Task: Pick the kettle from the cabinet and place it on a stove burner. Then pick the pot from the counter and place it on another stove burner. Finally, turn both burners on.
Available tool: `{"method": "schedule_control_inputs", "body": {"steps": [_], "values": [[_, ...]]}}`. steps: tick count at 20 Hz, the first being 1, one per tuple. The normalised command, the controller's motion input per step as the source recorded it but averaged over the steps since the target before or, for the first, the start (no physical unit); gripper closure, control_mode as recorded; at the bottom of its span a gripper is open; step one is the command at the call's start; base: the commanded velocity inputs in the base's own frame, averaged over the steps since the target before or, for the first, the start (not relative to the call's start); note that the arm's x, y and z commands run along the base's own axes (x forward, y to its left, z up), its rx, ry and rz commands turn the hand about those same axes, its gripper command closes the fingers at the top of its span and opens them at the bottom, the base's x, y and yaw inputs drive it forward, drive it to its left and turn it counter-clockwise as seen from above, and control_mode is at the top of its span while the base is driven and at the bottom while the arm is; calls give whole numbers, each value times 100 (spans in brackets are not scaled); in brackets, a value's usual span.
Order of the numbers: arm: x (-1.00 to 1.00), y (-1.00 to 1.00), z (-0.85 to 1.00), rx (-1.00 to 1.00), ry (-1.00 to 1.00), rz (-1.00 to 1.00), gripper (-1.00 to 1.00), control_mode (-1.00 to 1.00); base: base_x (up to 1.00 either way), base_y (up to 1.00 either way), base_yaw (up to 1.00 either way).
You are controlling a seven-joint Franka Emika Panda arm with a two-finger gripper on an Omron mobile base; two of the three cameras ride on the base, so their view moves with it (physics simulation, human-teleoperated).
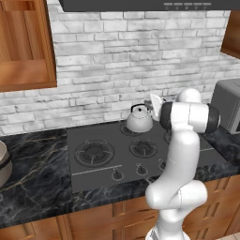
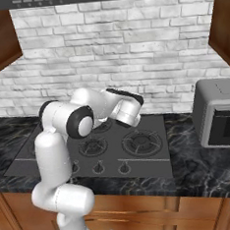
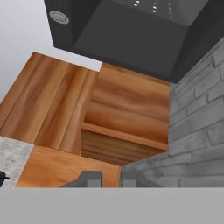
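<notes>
the kettle [image 1: 139,119] sits upright a little right of the middle of the left base view, planted on a rear burner [image 1: 136,127] of the dark cooktop [image 1: 89,137], close to the white brick wall. that looks like a finished placement: it stands on the right side of the ring, clear of the knobs along the front edge, which leaves the nearer burners [image 1: 94,153] free for the second vessel. its thin black handle arches over the lid, so its tall line runs straight up, while the spout seems to point toward the right of the frame, though the robot's forearm covers that side and i can't be sure. the gripper [image 3: 111,178] shows at the bottom of the hand view as two small grey tips drawn almost together with nothing between them, so i'd call it closed and empty. it points up and away, toward the open wooden cabinet [image 3: 127,118] and the underside of the dark hood [image 3: 131,39], not at the stove, which fits an arm that has let go of the kettle. the pot [image 1: 3,164] waits at the far left edge of the left base view, a beige curve resting on the black marble counter [image 1: 37,187], well apart from the cooktop. my guess is that fetching it comes next, and both burners look unlit for now.
</notes>
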Motion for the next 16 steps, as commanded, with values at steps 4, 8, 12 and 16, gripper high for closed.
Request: {"method": "schedule_control_inputs", "body": {"steps": [4,8,12,16], "values": [[23,-1,-7,2,-2,0,100,-100,0,0,0],[16,-8,-6,2,-1,0,100,-100,0,0,0],[11,-7,-10,0,0,0,100,-100,0,0,0],[13,-9,-14,0,0,0,100,-100,0,0,0]]}}
